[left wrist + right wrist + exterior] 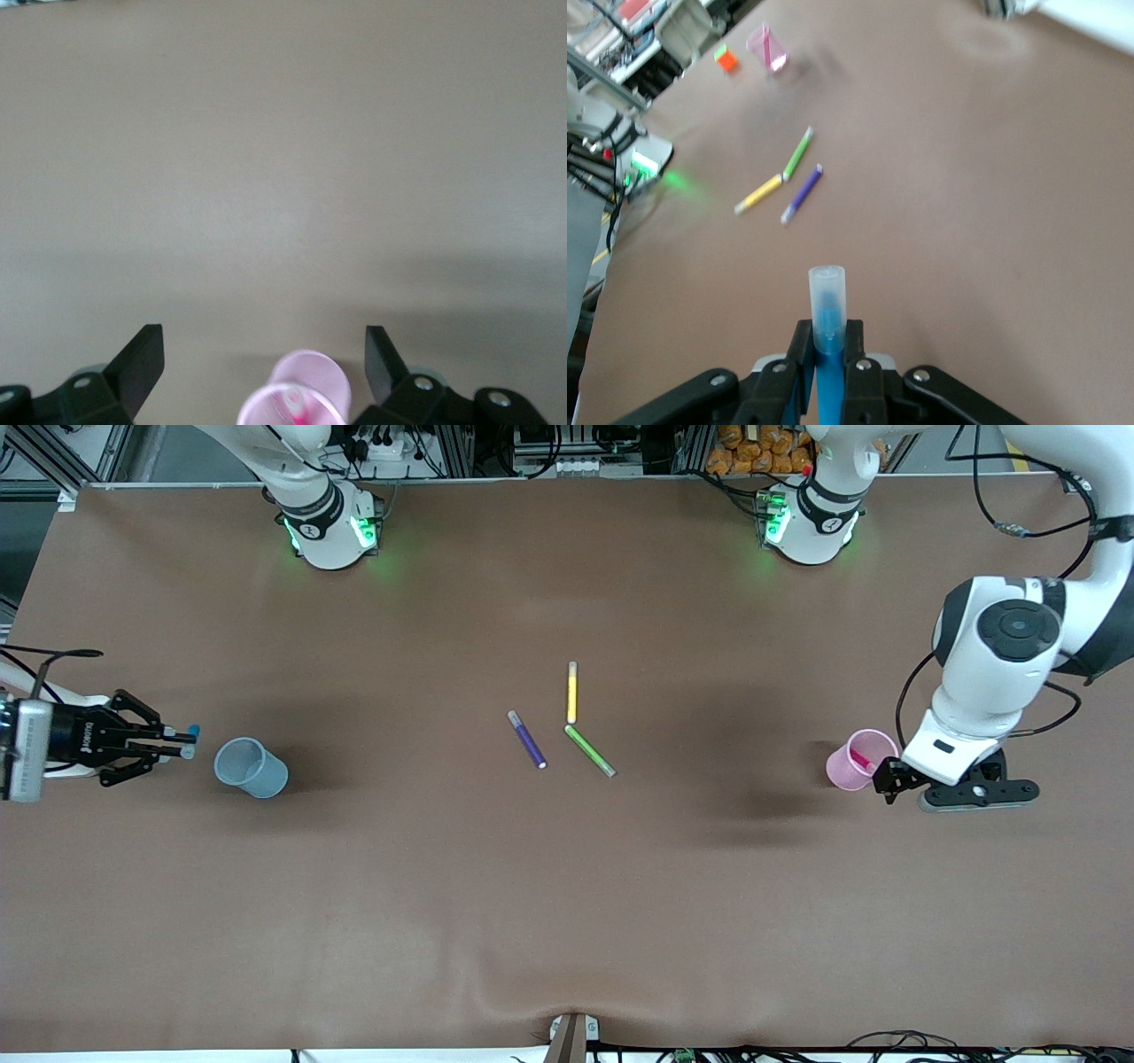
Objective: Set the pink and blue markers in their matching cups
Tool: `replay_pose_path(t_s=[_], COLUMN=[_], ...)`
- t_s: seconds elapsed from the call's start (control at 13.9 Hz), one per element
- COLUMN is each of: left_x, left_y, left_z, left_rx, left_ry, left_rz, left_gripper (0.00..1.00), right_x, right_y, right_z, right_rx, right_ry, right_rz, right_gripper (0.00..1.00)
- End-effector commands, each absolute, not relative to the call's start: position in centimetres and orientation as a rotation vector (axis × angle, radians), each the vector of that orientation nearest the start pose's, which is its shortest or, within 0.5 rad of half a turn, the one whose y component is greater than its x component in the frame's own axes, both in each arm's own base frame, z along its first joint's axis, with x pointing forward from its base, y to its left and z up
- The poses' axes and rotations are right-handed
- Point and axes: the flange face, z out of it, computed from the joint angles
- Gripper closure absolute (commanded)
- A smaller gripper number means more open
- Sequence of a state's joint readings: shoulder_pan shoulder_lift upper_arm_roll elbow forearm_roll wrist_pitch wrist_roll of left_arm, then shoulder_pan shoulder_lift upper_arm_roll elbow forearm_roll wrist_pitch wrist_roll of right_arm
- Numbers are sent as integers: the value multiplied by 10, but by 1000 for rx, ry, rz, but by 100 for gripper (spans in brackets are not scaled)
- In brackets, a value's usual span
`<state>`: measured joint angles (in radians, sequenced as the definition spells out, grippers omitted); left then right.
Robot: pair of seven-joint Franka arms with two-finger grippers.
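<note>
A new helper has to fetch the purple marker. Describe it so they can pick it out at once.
Start at the middle of the brown table, where three slim markers lie close together. The purple marker with the pale ends lies apart from the other two, toward the right arm's end. The yellow marker and green marker beside it almost meet at their tips; the purple one touches neither.

A: What was on the table (567,903)?

B: A brown cover, wrinkled at its 6 o'clock edge. Three markers lay at the centre: yellow (572,693), with purple (527,740) at its 7 o'clock and green (590,750) at its 5 o'clock.

A: And the cups?

B: The blue cup (251,767) stood at 9 o'clock and the pink cup (860,759) at 3 o'clock, a pink marker (860,760) inside it.
</note>
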<state>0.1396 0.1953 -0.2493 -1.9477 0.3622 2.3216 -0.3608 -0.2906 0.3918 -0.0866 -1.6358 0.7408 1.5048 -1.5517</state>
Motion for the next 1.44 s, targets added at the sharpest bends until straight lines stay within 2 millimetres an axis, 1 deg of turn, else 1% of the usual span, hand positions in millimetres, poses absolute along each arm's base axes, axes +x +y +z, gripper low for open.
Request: replay_pose_path(t_s=[0.0, 0.14, 0.22, 0.29, 0.43, 0.57, 0.65, 0.86, 0.93, 1.08, 1.15, 1.22, 1.29, 1.36], left_x=[625, 626, 624, 623, 620, 614, 609, 596, 593, 584, 582, 577, 569, 561], left_y=[-74, -78, -83, -95, -113, -121, -122, -119, -116, -114, -114, -114, -113, -104], left_z=[455, 483, 496, 512, 538, 568, 580, 611, 620, 638, 642, 646, 659, 667], left_rx=[-2993, -3012, -3037, -3062, -3070, -3116, -3142, -3174, -3187, -3207, -3207, -3207, -3206, -3216], left_ry=[-90, -100, -119, -115, -83, -97, -110, -118, -130, -24, -6, -8, -4, -25], left_rz=[-240, -182, -137, -116, -122, -70, -27, 46, 57, 29, 22, 35, 6, -5], left_gripper=[0, 0, 0, 0, 0, 0, 0, 0, 0, 0, 0, 0, 0, 0], right_x=[597, 596, 597, 598, 604, 611, 613, 618, 618, 617, 617, 618, 619, 619], right_y=[-161, -162, -162, -161, -160, -159, -159, -157, -158, -158, -158, -157, -159, -158], right_z=[350, 338, 333, 325, 320, 318, 316, 289, 285, 283, 284, 284, 287, 291], right_rx=[-1995, -1996, -1994, -1988, -2019, -2046, -2056, -2043, -2043, -2041, -2041, -2048, -2043, -2043], right_ry=[-1130, -1128, -1124, -1123, -1137, -1144, -1153, -1190, -1183, -1182, -1179, -1166, -1173, -1162], right_rz=[-322, -292, -288, -280, -306, -329, -341, -360, -358, -353, -354, -351, -367, -366], right_gripper=[100, 100, 100, 100, 100, 100, 100, 100, 100, 100, 76, 23, 0, 0])
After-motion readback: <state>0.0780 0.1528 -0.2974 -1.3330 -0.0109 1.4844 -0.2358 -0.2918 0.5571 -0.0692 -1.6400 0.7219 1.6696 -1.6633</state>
